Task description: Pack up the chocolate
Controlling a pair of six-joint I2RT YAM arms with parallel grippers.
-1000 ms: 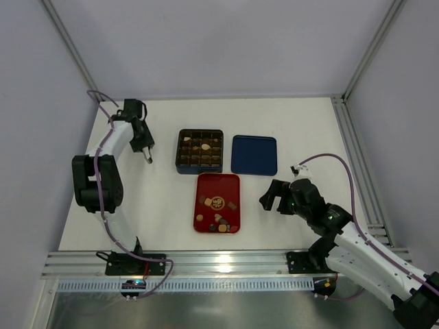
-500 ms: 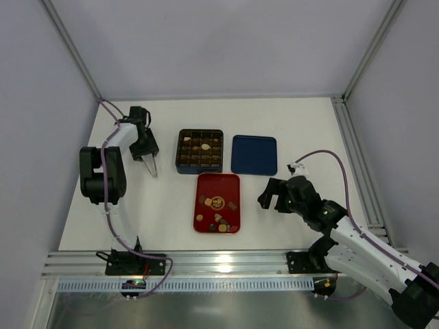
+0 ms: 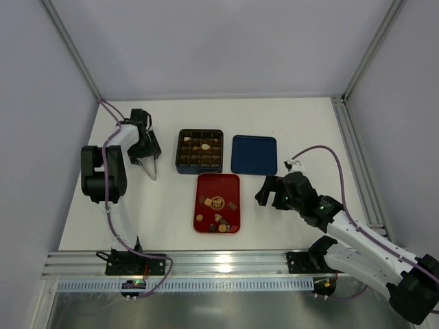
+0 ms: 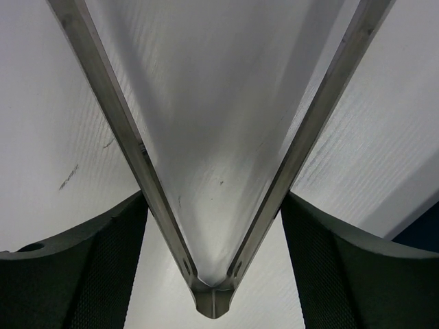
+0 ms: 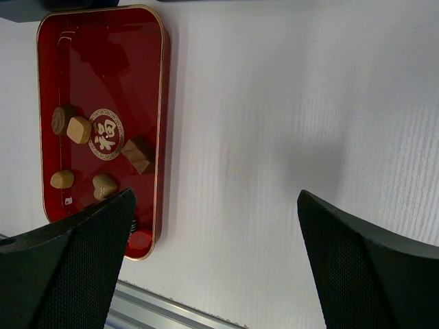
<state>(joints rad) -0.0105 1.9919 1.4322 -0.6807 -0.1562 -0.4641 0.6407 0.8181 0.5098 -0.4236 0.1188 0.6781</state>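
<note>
My right gripper (image 5: 216, 199), spread wide and empty, hangs just right of the flat red rectangular tray (image 5: 103, 55) holding the small brown and tan chocolate pieces (image 5: 79, 129), placed to pick one. My left gripper (image 3: 149, 167), also apart, waits left of the dark gridded box (image 3: 199, 168).

Left hand (image 3: 149, 166) has metal tongs between its fingers; right hand (image 3: 267, 194) gapes empty.

White arms (image 3: 363, 241) with black joints (image 3: 96, 178) — purple cables (image 3: 322, 151), black textured fingers (image 5: 357, 274).
</note>
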